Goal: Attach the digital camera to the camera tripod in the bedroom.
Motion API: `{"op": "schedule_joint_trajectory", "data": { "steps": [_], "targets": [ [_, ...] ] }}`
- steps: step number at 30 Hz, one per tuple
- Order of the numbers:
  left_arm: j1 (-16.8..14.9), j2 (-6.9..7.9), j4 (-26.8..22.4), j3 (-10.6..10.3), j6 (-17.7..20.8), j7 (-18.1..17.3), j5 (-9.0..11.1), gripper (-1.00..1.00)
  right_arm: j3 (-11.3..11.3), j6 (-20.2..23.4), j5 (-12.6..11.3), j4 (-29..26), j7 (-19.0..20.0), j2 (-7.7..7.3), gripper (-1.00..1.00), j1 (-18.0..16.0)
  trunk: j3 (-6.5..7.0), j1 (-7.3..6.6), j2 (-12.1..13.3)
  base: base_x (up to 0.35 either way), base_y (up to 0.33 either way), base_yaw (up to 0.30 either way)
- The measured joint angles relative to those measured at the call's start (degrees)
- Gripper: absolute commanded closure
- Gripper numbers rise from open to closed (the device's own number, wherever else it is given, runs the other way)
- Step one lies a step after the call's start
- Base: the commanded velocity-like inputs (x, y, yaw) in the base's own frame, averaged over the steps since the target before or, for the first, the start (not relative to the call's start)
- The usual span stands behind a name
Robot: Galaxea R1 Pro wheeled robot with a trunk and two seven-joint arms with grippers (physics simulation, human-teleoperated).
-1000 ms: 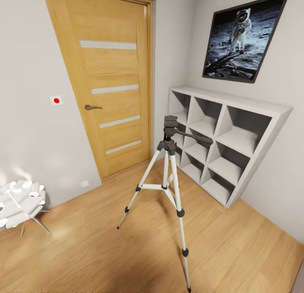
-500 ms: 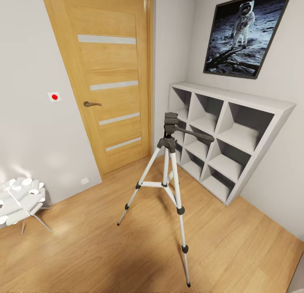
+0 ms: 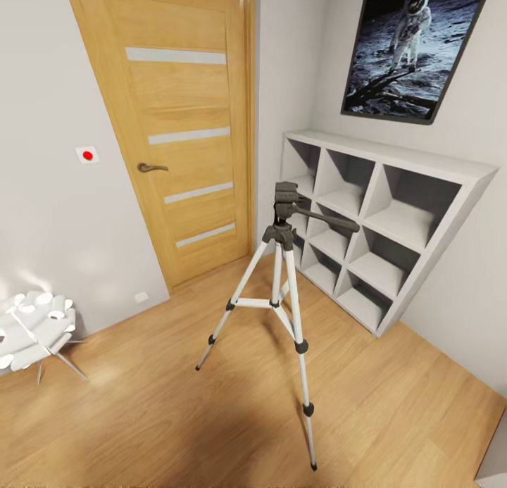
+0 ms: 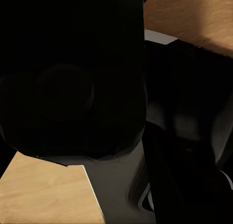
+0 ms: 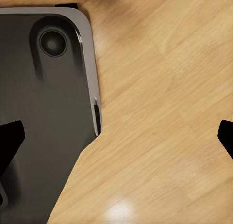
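The camera tripod stands on the wood floor in the middle of the head view, silver legs spread, its dark grey head bare and the pan handle pointing right. In the left wrist view a chunky black body with a round lens shape, the digital camera, hangs right in front of the lens over the floor. My left gripper's fingers are hidden behind it. My right gripper is open, its black fingertips far apart at the picture's edges with only part of my dark base and floor between them.
A wooden door is behind the tripod, white cube shelves to its right under an astronaut poster. A white wall plate with a red dot and a low white petal-shaped piece are at left. My dark base is below the right wrist.
The whole head view has shifted a little, so the head camera has moved. The tripod stands as before.
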Motion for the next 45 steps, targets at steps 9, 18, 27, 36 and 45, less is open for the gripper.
{"op": "schedule_joint_trajectory", "data": {
  "steps": [9,18,27,36,45],
  "targets": [
    [0.0,0.00,0.0,0.0,0.0,0.0,0.0,1.00,0.0,0.0,0.0,0.0,0.0,0.00,-1.00,0.0,-0.82,0.00,0.0,0.000,0.000,0.000],
    [0.0,0.00,0.0,0.0,0.0,0.0,0.0,1.00,0.0,0.0,0.0,0.0,0.0,0.00,-1.00,0.0,-1.64,0.00,0.0,0.000,0.000,0.000],
    [0.0,0.00,0.0,0.0,0.0,0.0,0.0,1.00,-0.1,0.0,-0.1,0.0,-0.2,0.02,-1.00,0.0,-2.17,0.00,0.0,0.000,0.000,0.000],
    [0.0,0.00,0.0,0.0,0.0,0.0,0.0,1.00,-0.1,-0.3,0.0,0.0,0.1,0.00,-1.00,0.0,-2.20,0.00,0.0,0.000,0.000,-0.001],
    [0.0,0.00,0.0,0.0,0.0,0.0,0.0,1.00,-0.1,-0.4,0.1,0.0,0.4,0.00,-1.00,0.0,-2.20,0.00,0.0,0.000,0.000,-0.171]
  ]
}}
